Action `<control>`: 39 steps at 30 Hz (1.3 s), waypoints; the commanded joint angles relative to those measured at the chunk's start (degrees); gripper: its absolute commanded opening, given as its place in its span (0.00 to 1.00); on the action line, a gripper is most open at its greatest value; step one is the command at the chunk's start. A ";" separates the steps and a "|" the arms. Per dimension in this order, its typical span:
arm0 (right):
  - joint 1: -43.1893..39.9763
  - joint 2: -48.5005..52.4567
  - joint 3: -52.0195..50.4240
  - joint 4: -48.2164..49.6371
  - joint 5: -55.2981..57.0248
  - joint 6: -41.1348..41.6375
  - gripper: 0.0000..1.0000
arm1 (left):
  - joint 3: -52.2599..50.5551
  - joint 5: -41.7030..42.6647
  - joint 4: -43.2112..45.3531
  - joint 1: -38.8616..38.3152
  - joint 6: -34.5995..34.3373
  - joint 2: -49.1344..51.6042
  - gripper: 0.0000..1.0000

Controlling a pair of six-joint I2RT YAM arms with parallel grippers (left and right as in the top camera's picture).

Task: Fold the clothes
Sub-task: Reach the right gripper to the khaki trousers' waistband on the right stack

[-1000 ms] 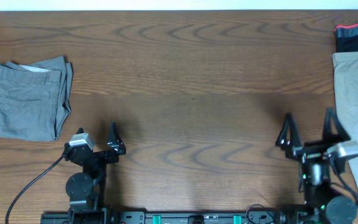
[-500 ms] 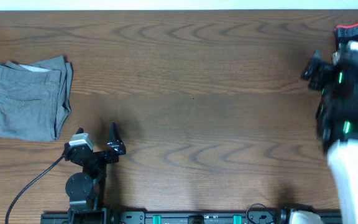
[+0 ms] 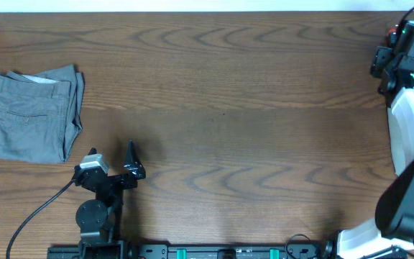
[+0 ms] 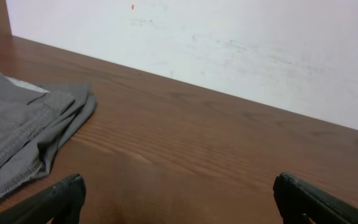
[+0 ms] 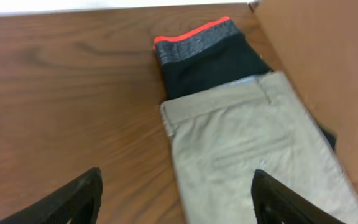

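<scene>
Spanning the overhead view, the wooden bench (image 3: 221, 108) carries clothes at both ends. The right arm (image 3: 408, 122) reaches along the bench's right edge to its far corner and hides most of what lies under it from above. In the right wrist view, the khaki pair (image 5: 253, 149) lies flat with its waistband toward the far edge and a stitched pocket facing up. The grey pair (image 3: 27, 115) sits folded in a loose bundle at the far left, close beside the left hand. The left wrist view shows its rumpled edge (image 4: 17, 143) on the left. The black garment (image 5: 210, 59), with a red band along its far end, lies just beyond the khaki pair and is partly tucked under its waistband. The right hand (image 5: 176, 199) hovers by the waistband end of the khaki pair, released, fingers partly open with nothing between them. The left hand (image 4: 182, 202) is held up near the front edge, likewise released and empty, pointing across bare wood.
</scene>
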 commanded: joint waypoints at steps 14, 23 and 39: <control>-1.79 18.40 1.01 11.39 14.84 -11.50 0.77 | -0.87 0.42 -2.12 0.26 0.74 -0.33 0.98; -2.21 23.41 1.01 18.78 14.58 -12.24 0.80 | -0.87 0.42 -2.12 0.26 0.74 -0.33 0.98; -2.91 31.80 8.48 21.42 13.77 -14.80 0.91 | -0.87 0.42 -2.12 0.26 0.76 -0.33 0.98</control>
